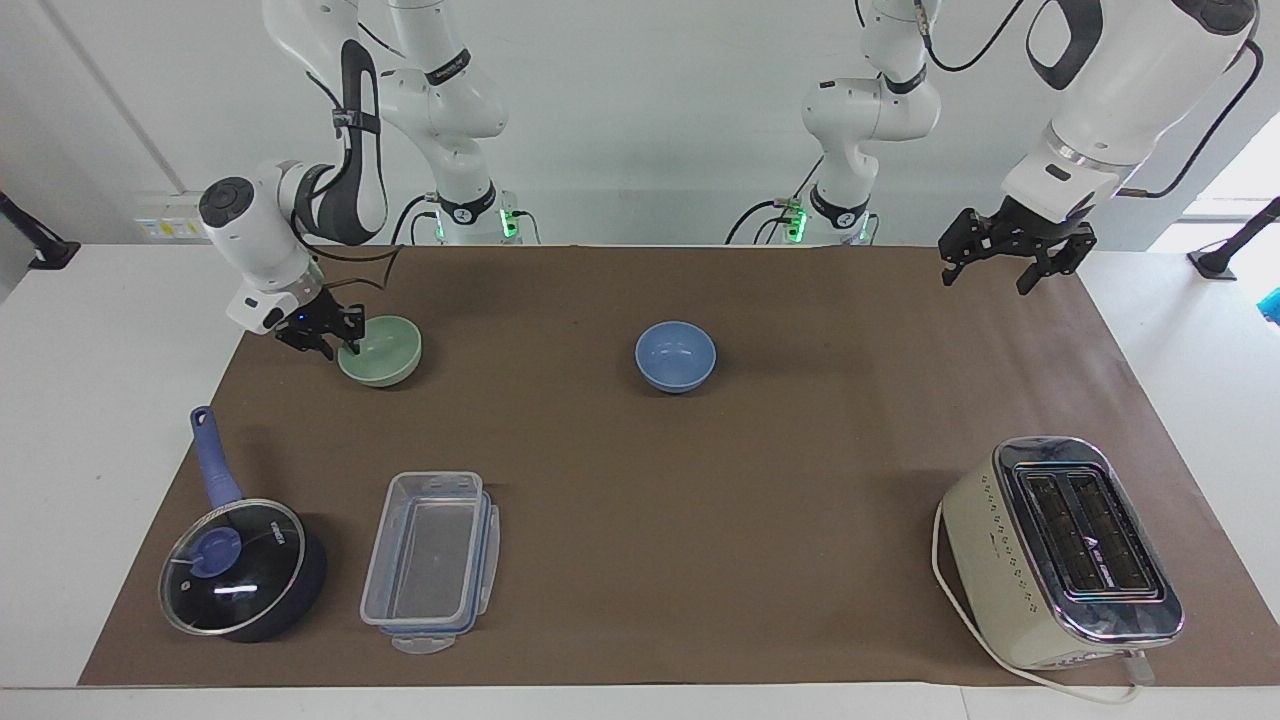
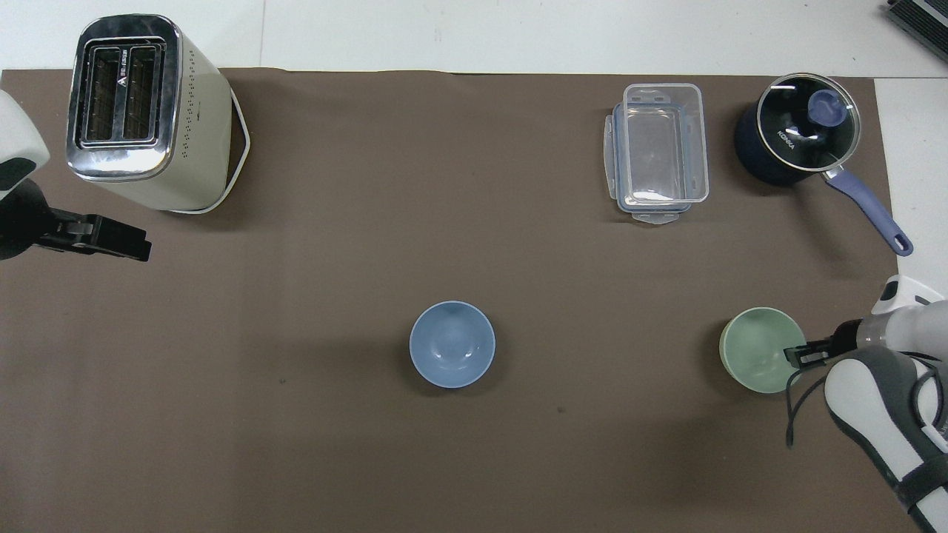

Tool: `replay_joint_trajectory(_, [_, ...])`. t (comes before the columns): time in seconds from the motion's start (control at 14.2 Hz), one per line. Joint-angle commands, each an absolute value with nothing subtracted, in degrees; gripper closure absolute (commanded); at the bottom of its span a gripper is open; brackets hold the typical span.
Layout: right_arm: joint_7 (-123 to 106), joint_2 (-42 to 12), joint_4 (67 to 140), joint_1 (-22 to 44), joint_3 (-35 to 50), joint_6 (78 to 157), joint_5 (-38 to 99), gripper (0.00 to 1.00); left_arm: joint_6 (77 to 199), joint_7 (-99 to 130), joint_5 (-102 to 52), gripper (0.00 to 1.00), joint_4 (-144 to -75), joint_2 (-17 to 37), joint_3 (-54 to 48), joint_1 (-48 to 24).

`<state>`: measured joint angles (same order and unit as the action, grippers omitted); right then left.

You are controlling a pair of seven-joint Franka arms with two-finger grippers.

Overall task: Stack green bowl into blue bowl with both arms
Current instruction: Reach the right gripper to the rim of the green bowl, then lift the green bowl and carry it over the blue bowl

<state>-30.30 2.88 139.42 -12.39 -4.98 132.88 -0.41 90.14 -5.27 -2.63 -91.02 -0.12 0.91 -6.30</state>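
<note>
The green bowl [image 1: 387, 352] sits upright on the brown mat toward the right arm's end of the table; it also shows in the overhead view [image 2: 757, 349]. My right gripper [image 1: 338, 338] is down at the bowl's rim on the side toward the table's end, closing on the rim with one finger inside the bowl; it shows in the overhead view [image 2: 795, 357] too. The blue bowl [image 1: 676, 356] stands upright and empty mid-table [image 2: 452, 344]. My left gripper [image 1: 988, 276] waits open and empty, raised over the mat's edge at the left arm's end [image 2: 139, 250].
A cream toaster [image 1: 1060, 550] stands farther from the robots at the left arm's end. A clear plastic container [image 1: 430, 560] and a dark blue saucepan with a glass lid [image 1: 240, 570] lie farther from the robots than the green bowl.
</note>
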Motion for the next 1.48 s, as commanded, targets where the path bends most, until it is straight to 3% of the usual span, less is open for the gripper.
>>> replay_joint_trajectory(0.0, [-29.1, 2.5, 138.2, -12.5, -4.4, 131.8, -0.1, 1.00, 89.6, -5.6, -1.6, 0.00, -91.6, -1.0, 0.4, -5.6])
replay_joint_trajectory(0.35, [-28.7, 2.8, 122.6, -9.2, -3.5, 113.2, 0.6, 1.00, 89.7, -5.6, -1.6, 0.00, -91.6, -1.0, 0.4, -5.6])
replay_joint_trajectory(0.71, [-14.9, 2.5, 111.4, -0.1, -2.7, 104.2, 2.5, 1.00, 89.6, -5.6, -1.6, 0.00, -91.7, -1.0, 0.4, -5.6])
replay_joint_trajectory(1.06, [2.2, 1.8, 110.0, 13.7, -2.5, 104.5, 6.1, 1.00, 89.8, -5.6, -1.6, 0.00, -91.6, -1.0, 0.4, -5.6])
replay_joint_trajectory(1.41, [21.7, -4.4, 107.4, 27.8, -2.4, 111.0, 9.0, 1.00, 89.8, -5.6, -1.6, 0.00, -91.7, -1.0, 0.4, -5.5])
